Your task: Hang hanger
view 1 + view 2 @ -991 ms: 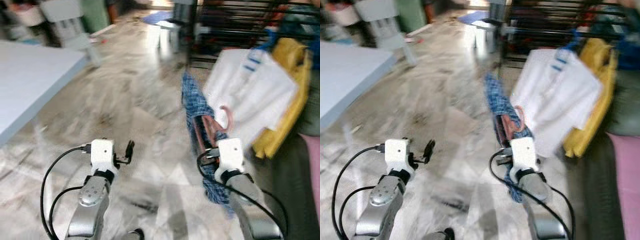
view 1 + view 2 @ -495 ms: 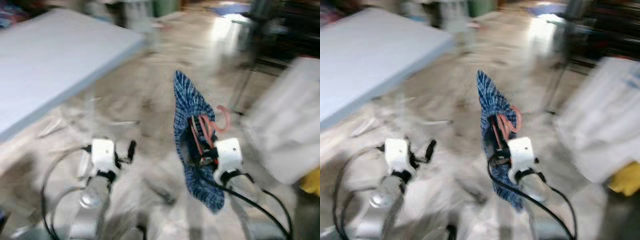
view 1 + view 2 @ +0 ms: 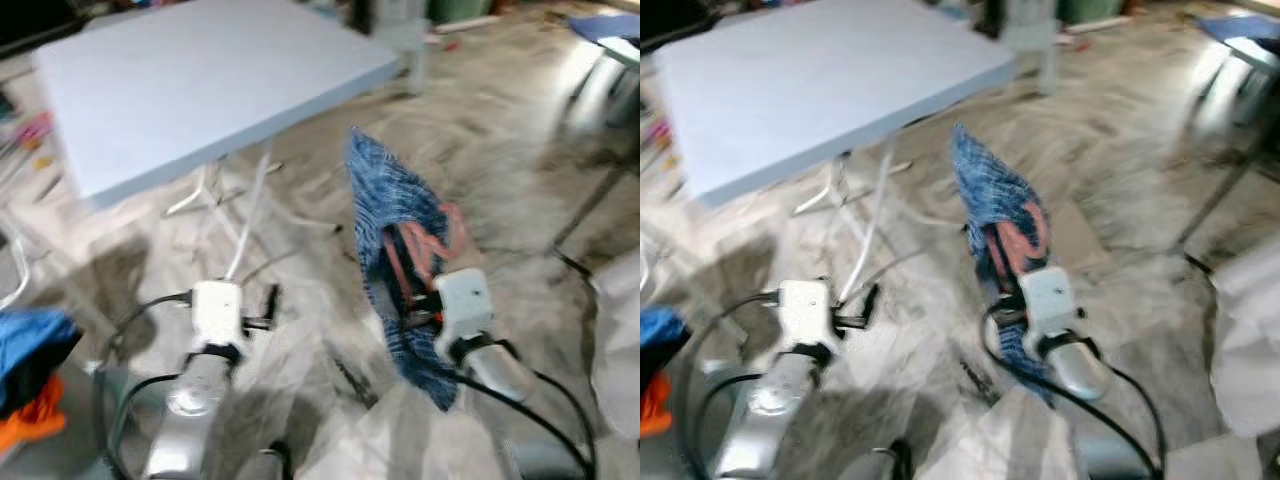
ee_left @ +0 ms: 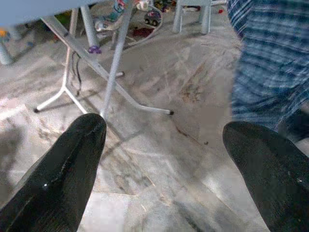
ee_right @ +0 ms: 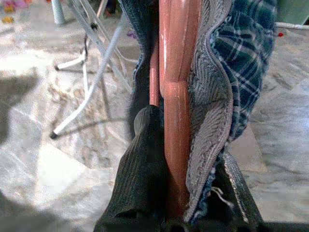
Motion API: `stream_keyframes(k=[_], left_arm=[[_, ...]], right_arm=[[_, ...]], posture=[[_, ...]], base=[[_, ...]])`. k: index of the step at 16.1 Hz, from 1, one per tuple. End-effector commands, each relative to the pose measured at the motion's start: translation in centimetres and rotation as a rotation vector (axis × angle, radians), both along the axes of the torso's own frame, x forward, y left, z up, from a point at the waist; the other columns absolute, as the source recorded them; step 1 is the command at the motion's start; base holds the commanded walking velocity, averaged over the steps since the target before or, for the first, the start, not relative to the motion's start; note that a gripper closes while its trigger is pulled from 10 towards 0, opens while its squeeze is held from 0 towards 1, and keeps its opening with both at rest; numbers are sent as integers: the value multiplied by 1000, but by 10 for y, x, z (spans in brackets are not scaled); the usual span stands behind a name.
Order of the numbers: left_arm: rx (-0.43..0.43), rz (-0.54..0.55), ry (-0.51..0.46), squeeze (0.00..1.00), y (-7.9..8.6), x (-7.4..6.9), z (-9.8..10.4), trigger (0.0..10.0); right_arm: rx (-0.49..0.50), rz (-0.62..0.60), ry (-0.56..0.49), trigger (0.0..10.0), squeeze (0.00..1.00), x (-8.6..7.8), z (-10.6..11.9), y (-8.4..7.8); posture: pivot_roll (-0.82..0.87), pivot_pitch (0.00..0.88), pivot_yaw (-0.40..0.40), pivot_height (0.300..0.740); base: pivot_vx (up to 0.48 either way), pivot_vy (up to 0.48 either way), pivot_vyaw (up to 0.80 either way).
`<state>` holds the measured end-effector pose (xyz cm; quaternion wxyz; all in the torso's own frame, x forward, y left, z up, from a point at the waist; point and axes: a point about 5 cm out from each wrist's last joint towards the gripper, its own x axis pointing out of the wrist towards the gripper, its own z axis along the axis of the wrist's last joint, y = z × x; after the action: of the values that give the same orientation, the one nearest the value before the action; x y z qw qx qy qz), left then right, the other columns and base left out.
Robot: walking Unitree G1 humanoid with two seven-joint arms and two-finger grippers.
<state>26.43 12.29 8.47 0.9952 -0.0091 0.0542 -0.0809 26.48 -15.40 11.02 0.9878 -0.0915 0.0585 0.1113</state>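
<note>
Hanger clamped in your right gripper, held over bare floor.

Your right gripper (image 5: 166, 193) is closed on the hanger (image 5: 175, 96), shirt (image 3: 395, 215) draped around it. Left gripper (image 4: 164, 159) is spread, empty. Table (image 3: 200, 85) stands at 11 o'clock, its legs (image 4: 116, 63) near; white cloth (image 3: 620, 350) at 3 o'clock.

Pale blue folding worktop (image 3: 200, 80) at 11 o'clock, top bare, white tubular legs (image 3: 232, 205) splayed on the floor. Floor: glossy marbled stone tile (image 3: 520, 140), beige-grey, streaked. Blue and orange cloth bundle (image 3: 30, 365) at 9 o'clock, frame edge. White fabric (image 3: 618, 350) at 3 o'clock, cut off. Thin dark metal leg (image 3: 585, 210) at 2 o'clock. Small scattered items near 10 o'clock, too blurred to identify.
</note>
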Motion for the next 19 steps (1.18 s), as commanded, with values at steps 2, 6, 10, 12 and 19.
stream_keyframes(k=[2,6,10,12,19], left_arm=[[23,33,9,0,11,0,-1,10000],[37,19,10,0,10,0,-2,10000],[83,-152,-47,0,-6,2,4,10000],[92,-268,-60,0,-20,3,5,10000],[130,-360,-118,0,-32,5,9,10000]], right_arm=[[31,40,-9,10000,0,2,3,10],[58,78,28,10000,0,0,0,14],[132,187,77,10000,0,-5,1,26],[196,293,103,10000,0,-10,10,36],[230,564,189,10000,0,-35,24,47]], posture=[[-52,175,9,740],[-50,175,9,740],[-47,171,5,740],[-57,171,5,740],[-75,173,10,740]], base=[[0,0,800],[0,0,303],[0,0,0],[0,0,0],[0,0,0]])
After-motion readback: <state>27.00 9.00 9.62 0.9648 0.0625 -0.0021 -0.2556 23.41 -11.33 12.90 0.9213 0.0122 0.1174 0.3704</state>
